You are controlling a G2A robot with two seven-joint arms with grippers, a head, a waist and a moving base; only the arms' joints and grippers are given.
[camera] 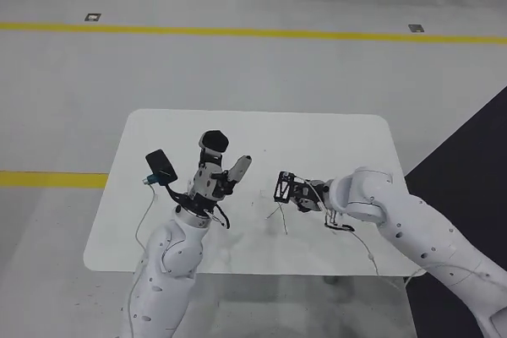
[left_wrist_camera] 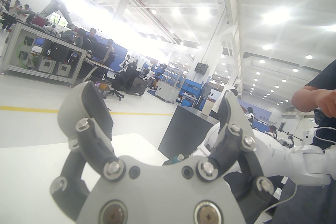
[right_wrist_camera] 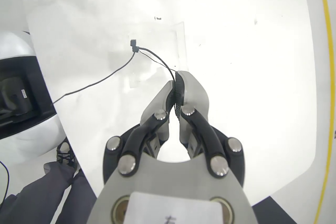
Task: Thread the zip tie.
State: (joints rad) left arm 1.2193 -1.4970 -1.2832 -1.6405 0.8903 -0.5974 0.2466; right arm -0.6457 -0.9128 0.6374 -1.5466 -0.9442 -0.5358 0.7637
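A thin black zip tie (right_wrist_camera: 151, 53) hangs over the white table (camera: 338, 135). My right gripper (right_wrist_camera: 175, 78) is shut on one end of it. From the fingertips the strap arcs to its small square head (right_wrist_camera: 134, 46), and a long tail trails away toward the table's edge. In the top view the right gripper (camera: 284, 188) is above the table's middle, with the tie's strands (camera: 280, 218) dangling below it. My left gripper (camera: 228, 154) is to its left, tilted upward and open, with nothing between its fingers (left_wrist_camera: 92, 104).
A faint clear rectangular patch (right_wrist_camera: 181, 33) lies on the table under the tie's head. A dark panel (camera: 490, 144) stands just off the table's right side. Yellow floor lines (camera: 237, 32) run beyond the table.
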